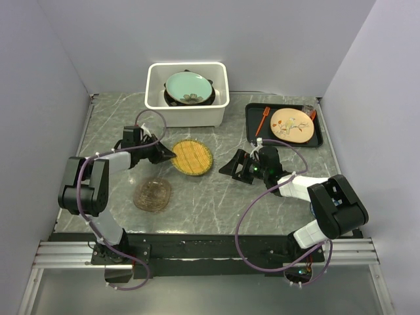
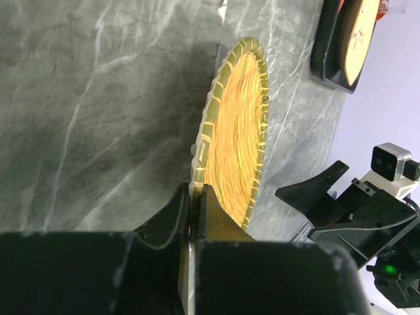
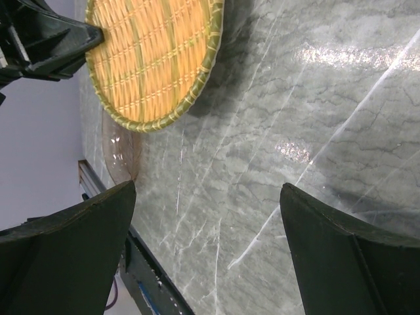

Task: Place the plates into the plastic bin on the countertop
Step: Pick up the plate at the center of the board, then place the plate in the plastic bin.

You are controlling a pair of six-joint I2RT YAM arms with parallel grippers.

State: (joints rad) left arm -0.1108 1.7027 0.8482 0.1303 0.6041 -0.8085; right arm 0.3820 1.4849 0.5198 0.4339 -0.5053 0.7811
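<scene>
The glass plate [image 1: 152, 195] lies flat on the worktop [image 1: 216, 203], near left. I judge it slick and breakable, best pinched at the rim. Just right of it and farther off, the left gripper [image 2: 195, 203] has its jaws pinched onto the left rim of the woven plate [image 1: 191, 157], which sits mid-worktop on the near side of the bin [image 1: 187, 115]. That plate looks light, stiff and rough enough not to slip, and the rim is its only hold. Being round, it has no long axis. It faces up, perhaps tilted a little, though I cannot be sure. Right of it hovers the right gripper [image 3: 207, 190], jaws spread wide, holding nothing.
</scene>
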